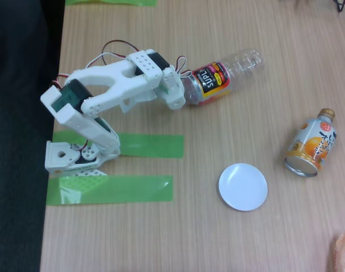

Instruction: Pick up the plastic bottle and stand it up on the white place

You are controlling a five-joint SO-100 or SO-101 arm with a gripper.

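Observation:
The plastic bottle [221,75], clear and ribbed with a red and yellow label, lies on its side on the wooden table, its base pointing to the upper right. Its cap end is hidden behind my white gripper [184,83]. The jaws stand on either side of the bottle's neck end, one fingertip [181,60] showing just above it. Whether they press on the bottle is not clear from above. The white place [243,186], a small round plate, sits bare toward the front, well below the bottle.
An orange drink can-bottle [312,145] with a gold cap lies on its side at the right. Green tape strips [144,145] mark the table by the arm's base [70,158]. The table's left edge borders a dark floor. Something orange [344,249] shows at the bottom right corner.

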